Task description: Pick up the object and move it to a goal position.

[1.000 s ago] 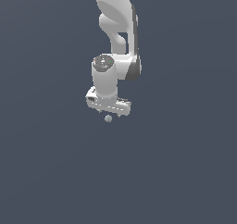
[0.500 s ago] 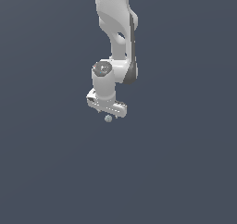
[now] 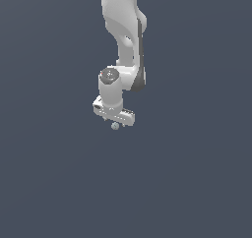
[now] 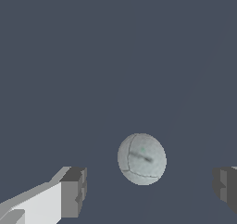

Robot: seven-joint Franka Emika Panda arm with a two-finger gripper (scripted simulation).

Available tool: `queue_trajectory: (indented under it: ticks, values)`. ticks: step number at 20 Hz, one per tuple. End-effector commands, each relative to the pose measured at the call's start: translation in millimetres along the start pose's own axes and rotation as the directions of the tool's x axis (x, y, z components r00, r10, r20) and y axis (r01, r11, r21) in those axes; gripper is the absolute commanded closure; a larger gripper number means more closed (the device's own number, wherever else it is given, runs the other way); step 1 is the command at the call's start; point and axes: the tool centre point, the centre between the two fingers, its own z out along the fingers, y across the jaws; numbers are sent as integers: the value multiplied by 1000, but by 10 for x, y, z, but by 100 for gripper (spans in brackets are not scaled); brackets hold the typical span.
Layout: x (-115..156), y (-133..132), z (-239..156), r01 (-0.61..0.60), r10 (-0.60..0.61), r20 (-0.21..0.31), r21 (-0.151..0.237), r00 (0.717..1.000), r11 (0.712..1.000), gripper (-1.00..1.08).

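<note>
Exterior view: a white robot arm [image 3: 125, 45] reaches down from the top edge of the frame against a plain dark slate-blue background. The arm's upper part is cut off by the top edge, so its base cannot be seen. At its lower end a round wrist joint sits over a wide white gripper [image 3: 114, 118], which slants down toward the exterior view's right. Just below the gripper body is the ball [image 3: 115, 126], a tiny pale grey-green sphere, much smaller than the gripper. From this angle the fingers are too small to make out, and it is not possible to tell whether the ball touches them or what it rests on, since the background shows no edge or horizon.

Wrist view: the ball fills the lower middle of the picture, matte and pale, with thin dark seam-like lines and a short dark streak across its face. One fingertip [image 4: 74, 192], dark grey on a white finger, shows on one side, and another dark fingertip [image 4: 227, 187] is partly cut off by the frame edge on the opposite side. The claw is spread wide: the ball lies between the two fingertips with clear gaps on both sides, touching neither. No containers appear in either view.
</note>
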Motion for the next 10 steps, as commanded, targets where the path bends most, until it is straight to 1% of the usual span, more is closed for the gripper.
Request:
queue_trajectory:
  ticks: [1, 6, 10]
  values:
    - [-8, 5, 106, -1, 1, 1, 0, 1000, 1000, -92]
    - [-13, 6, 334, -2, 2, 0, 0, 1000, 1000, -92]
    - [-7, 6, 402, -3, 3, 0, 0, 1000, 1000, -92]
